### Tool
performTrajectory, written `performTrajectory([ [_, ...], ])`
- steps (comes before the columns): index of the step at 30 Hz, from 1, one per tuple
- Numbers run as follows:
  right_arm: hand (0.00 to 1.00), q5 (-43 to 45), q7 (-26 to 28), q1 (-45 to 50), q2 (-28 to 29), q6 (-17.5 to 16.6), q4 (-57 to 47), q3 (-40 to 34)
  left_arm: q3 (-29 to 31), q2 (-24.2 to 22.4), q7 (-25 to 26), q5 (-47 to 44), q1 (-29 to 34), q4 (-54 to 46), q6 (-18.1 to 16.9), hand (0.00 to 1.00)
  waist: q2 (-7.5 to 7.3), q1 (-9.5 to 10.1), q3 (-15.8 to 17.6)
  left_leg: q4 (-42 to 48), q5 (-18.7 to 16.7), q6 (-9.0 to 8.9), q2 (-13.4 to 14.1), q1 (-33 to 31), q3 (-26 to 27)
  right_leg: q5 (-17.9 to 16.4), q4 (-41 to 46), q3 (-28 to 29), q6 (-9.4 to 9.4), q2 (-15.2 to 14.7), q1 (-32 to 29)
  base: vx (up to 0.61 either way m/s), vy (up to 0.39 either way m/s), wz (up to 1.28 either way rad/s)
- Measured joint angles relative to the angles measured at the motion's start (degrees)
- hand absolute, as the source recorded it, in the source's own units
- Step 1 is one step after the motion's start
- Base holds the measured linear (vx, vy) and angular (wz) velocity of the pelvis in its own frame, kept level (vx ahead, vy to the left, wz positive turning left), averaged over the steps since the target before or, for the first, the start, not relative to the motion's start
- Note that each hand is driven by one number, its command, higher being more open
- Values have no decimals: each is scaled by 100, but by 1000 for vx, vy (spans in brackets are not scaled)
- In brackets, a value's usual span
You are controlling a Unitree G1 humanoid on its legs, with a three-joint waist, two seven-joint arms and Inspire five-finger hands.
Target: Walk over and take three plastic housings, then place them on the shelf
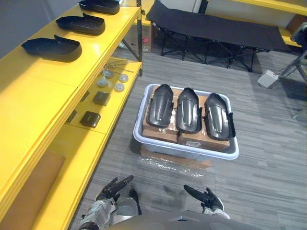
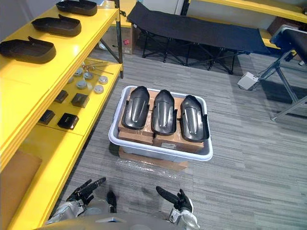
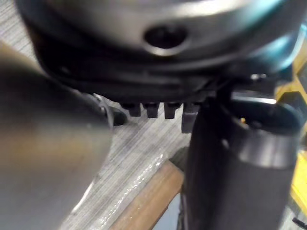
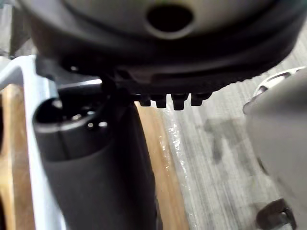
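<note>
One yellow shelf (image 1: 48, 88) runs left of the pale bin (image 1: 187, 151); three plastic housings (image 1: 187, 110) lie abreast inside it, probably light, stiff and slick, best gripped by a side rim. Short of the bin, left hand (image 1: 112, 188) and right hand (image 1: 207, 197) hang straight-fingered, empty.

The left robot hand (image 1: 113, 188) and right robot hand (image 1: 207, 196) are black with slim, segmented fingers (image 1: 125, 180), each mounted on a silver-grey forearm (image 1: 98, 213). The thumb (image 3: 230, 167) is a thick dark cylinder beside a rounded casing (image 3: 96, 28) bearing one round hole.
</note>
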Motion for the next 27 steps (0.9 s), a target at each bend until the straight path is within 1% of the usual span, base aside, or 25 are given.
performTrajectory([
  [2, 100, -16, -39, -2, -3, -157, -357, 231, -45, 61, -4, -213, 55, -3, 135, 100, 44, -17, -8, -122, 23, 38, 57, 2, 153, 215, 90, 66, 2, 27, -182, 94, 93, -32],
  [5, 100, -49, -37, 4, 5, -191, -620, 429, -135, 124, -10, -291, 93, -5, 190, 100, 43, -21, -9, -152, 26, 43, 182, 47, 192, 436, 115, 131, 22, 130, -218, 92, 16, -14],
  [6, 100, -79, -12, 0, 11, -207, -643, 523, -131, 108, -2, -291, 121, 6, 194, 100, 49, 0, -5, -143, 26, 43, 271, 75, 209, 429, 128, 129, 72, 179, -266, 72, -43, -11],
  [7, 100, -79, 7, -4, 16, -207, -653, 589, -120, 118, 1, -291, 146, 5, 193, 100, 67, 12, 6, -119, 26, 43, 315, 76, 221, 366, 103, 123, -11, 212, -263, 42, -86, -12],
  [8, 100, -87, 60, -2, 15, -196, -719, 734, -105, 138, 24, -291, 206, 7, 183, 100, 66, 11, 31, -42, 25, 41, 410, 77, 229, 292, -121, 75, -132, 290, -206, 5, -95, -10],
  [10, 100, -111, 106, 5, 11, -140, -860, 839, -54, 133, 57, -375, 279, 6, 188, 100, 62, 9, 55, 148, -13, -17, 522, 42, 236, 302, -468, 41, -169, 359, -116, -26, -130, -9],
  [11, 100, -117, 140, 17, 7, -79, -968, 900, 48, 128, 68, -489, 310, 9, 186, 100, 15, 10, 69, 362, -92, -128, 567, -8, 230, 363, -675, 28, -137, 368, -75, -73, -224, -2],
  [12, 100, -131, 164, 37, -6, -13, -1122, 956, 145, 127, 58, -589, 346, 19, 168, 100, -104, 4, 94, 694, -278, -234, 599, -87, 203, 277, -678, -29, -159, 359, -20, -85, -251, 0],
  [13, 100, -134, 171, 45, -39, 42, -1208, 959, 192, 109, 53, -634, 346, 19, 149, 100, -90, 10, 147, 966, -378, -308, 683, -167, 200, 48, -749, -76, -123, 359, 93, -182, -312, 0],
  [14, 100, -133, 172, 32, -182, 152, -1333, 991, 263, 32, 45, -635, 346, 54, 58, 100, 69, 10, 207, 1254, -480, -341, 889, -258, 224, -61, -804, -191, -160, 484, 138, -199, -218, -3],
  [15, 100, -131, 170, 60, -268, 196, -1442, 1006, 275, -16, 41, -628, 350, 71, 40, 100, 139, -3, 236, 1330, -492, -330, 978, -268, 339, -89, -788, -214, -207, 522, 108, -237, -196, 8],
  [16, 100, -107, 128, 231, -412, 287, -1695, 1020, 229, -94, 36, -626, 397, 73, 16, 100, 304, -27, 226, 1352, -482, -345, 1071, -263, 466, -136, -771, -259, -218, 595, 113, -139, -92, 19],
  [17, 100, -98, 20, 414, -505, 338, -2002, 1028, 209, -136, -29, -626, 491, 24, -23, 100, 378, -48, 217, 1214, -399, -414, 1052, -258, 440, -146, -776, -277, -208, 614, 98, -95, -88, 19],
  [18, 100, -74, -36, 501, -551, 383, -2202, 1033, 170, -137, -57, -625, 559, -14, -72, 100, 381, -59, 217, 1102, -332, -443, 1030, -241, 436, -144, -778, -273, -207, 616, 76, -49, -59, 10],
  [19, 100, -56, -135, 627, -574, 418, -2581, 1021, 115, -124, -111, -618, 668, -41, -102, 100, 338, -77, 215, 852, -170, -446, 958, -197, 445, -134, -774, -249, -205, 604, 2, -24, -30, -5],
  [20, 100, -59, -211, 701, -544, 413, -2967, 972, 117, -81, -136, -604, 783, -72, -92, 100, 263, -105, 200, 575, -15, -445, 881, -137, 495, -102, -771, -196, -219, 579, -98, -1, -22, -11],
  [21, 100, -60, -237, 698, -523, 407, -3157, 948, 117, -53, -134, -565, 823, -71, -89, 100, 260, -132, 187, 455, 52, -443, 852, -101, 520, -69, -773, -190, -238, 568, -128, 17, -9, -21],
  [22, 100, -29, -277, 696, -510, 386, -3470, 916, 127, -15, -124, -406, 894, -80, -101, 100, 178, -151, 201, 293, 114, -450, 814, -38, 594, 1, -772, -138, -245, 556, -169, 36, 9, -27],
  [23, 100, 92, -265, 688, -511, 359, -3724, 841, 129, 26, -115, -391, 907, -124, -165, 100, 111, -129, 210, 229, 138, -437, 792, 18, 689, 50, -784, -33, -240, 551, -194, 43, 29, -31],
  [24, 100, 158, -260, 667, -512, 347, -3821, 798, 126, 49, -115, -365, 906, -133, -200, 100, 76, -121, 207, 205, 146, -436, 769, 60, 734, 63, -788, -4, -233, 551, -190, 43, 29, -28],
  [27, 100, 247, -126, 638, -598, 247, -4281, 510, 116, 191, -120, -188, 899, -177, -96, 100, -30, -166, 125, 183, 74, -401, 685, 156, 815, 99, -736, 55, -201, 463, -187, 47, 56, -16],
])
